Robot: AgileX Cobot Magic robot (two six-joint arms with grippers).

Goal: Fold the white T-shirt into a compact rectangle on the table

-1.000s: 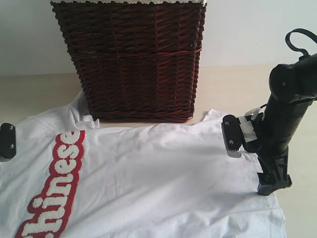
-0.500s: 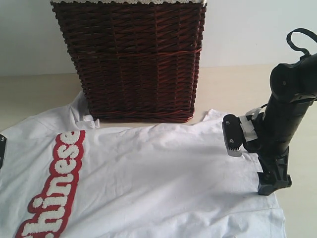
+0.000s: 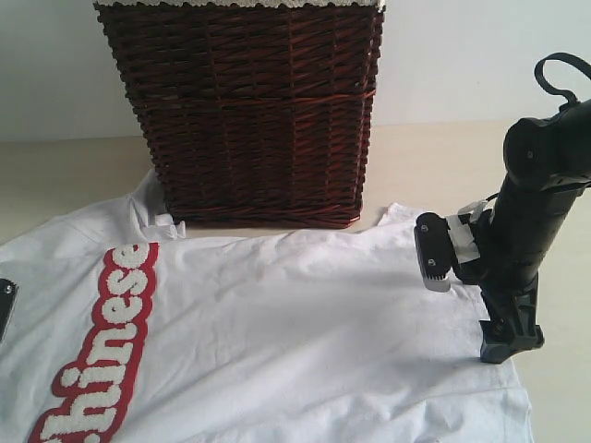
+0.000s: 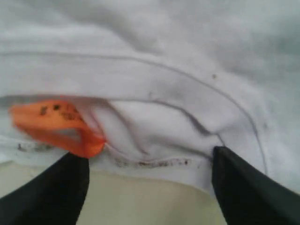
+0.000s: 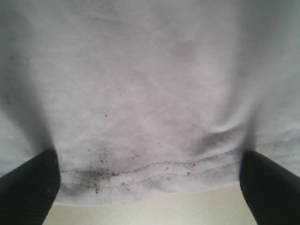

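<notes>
The white T-shirt (image 3: 277,341) lies spread flat on the table (image 3: 74,171), its red-edged letters (image 3: 106,346) on the left. My left gripper (image 4: 149,157) is open and straddles the neck collar (image 4: 154,140). The orange neck tag (image 4: 56,124) lies beside one finger. In the exterior view only one of its fingers (image 3: 5,309) shows, at the left edge. My right gripper (image 3: 469,300) is open over the shirt's right edge, and the stitched hem (image 5: 150,171) lies between its fingertips. Neither gripper has closed on cloth.
A dark brown wicker basket (image 3: 254,115) stands on the table right behind the shirt, touching its far edge. Bare table (image 3: 434,166) shows to the right of the basket and beyond the right arm (image 3: 540,194).
The left gripper's finger has slid down and further out of the exterior view's left edge. The right arm and the shirt have not moved.
</notes>
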